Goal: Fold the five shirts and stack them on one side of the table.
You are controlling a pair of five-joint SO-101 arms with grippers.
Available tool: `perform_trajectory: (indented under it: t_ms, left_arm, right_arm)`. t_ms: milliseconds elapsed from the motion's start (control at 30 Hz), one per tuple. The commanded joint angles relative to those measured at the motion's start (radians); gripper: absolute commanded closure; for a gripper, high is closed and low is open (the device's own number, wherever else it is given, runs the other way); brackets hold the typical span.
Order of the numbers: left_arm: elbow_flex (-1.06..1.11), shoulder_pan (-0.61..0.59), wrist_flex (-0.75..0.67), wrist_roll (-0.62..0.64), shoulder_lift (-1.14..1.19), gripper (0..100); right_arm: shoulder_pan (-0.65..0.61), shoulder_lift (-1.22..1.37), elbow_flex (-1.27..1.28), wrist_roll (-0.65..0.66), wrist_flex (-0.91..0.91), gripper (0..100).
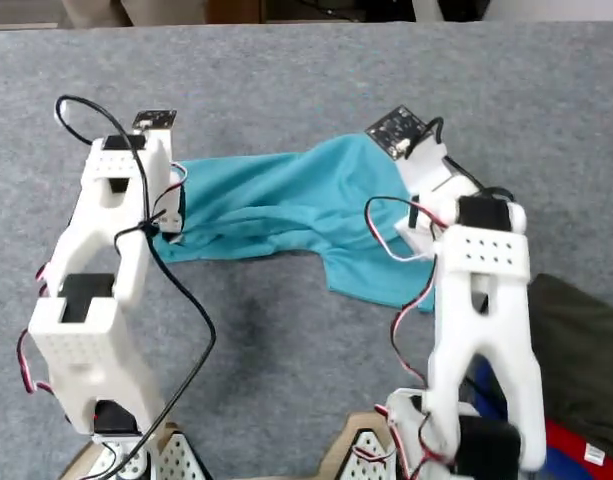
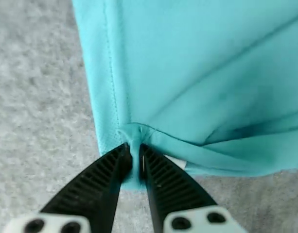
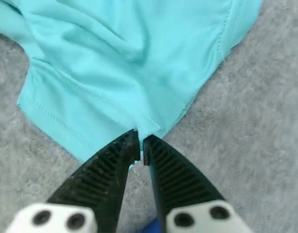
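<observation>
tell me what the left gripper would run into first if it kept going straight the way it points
The teal shirt: the left gripper is shut on a pinch of its edge, and more of that cloth lies straight ahead.

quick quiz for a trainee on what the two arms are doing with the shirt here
1. True or false: the left pincer is shut on an edge of the teal shirt.
2. What does the right pincer hold? A) a hem of the teal shirt B) a cable C) nothing
3. Fill the gap: the dark garment lies at the ___ side of the table, by the robot's own sides.

Key: 1 true; 2 A; 3 right.
</observation>
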Motion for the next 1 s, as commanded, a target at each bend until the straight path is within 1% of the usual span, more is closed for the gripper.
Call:
perform_trajectory:
  t_ms: [0,133,300,433,533,633,833,967]
  left_arm:
    - [-0.002,-0.005,-0.060,-0.008,-0.053,98]
    - [-0.046,-0.005,-0.095,-0.008,0.042,98]
    - [-0.135,-0.006,-0.068,-0.008,0.185,98]
    - [-0.183,-0.006,-0.011,-0.012,0.199,98]
    - [-0.181,-0.009,-0.009,-0.012,0.200,98]
    - [-0.181,-0.023,-0.015,-0.011,0.200,98]
    - [-0.183,-0.020,-0.017,-0.011,0.200,98]
    - [-0.183,-0.020,-0.017,-0.012,0.200,98]
  right_arm:
    - [-0.015,-0.113,-0.070,-0.005,0.072,99.4]
    - [-0.050,-0.151,-0.048,-0.009,0.110,99.4]
    - [-0.042,-0.157,0.077,-0.008,0.058,99.4]
    - [-0.028,-0.159,0.133,-0.009,0.046,99.4]
    - [-0.013,-0.197,0.110,-0.005,0.083,99.4]
    - [-0.024,-0.257,0.099,-0.003,0.144,99.4]
    - [-0.033,-0.314,0.217,-0.008,0.126,99.4]
    - [-0.016,-0.321,0.211,-0.011,0.127,99.4]
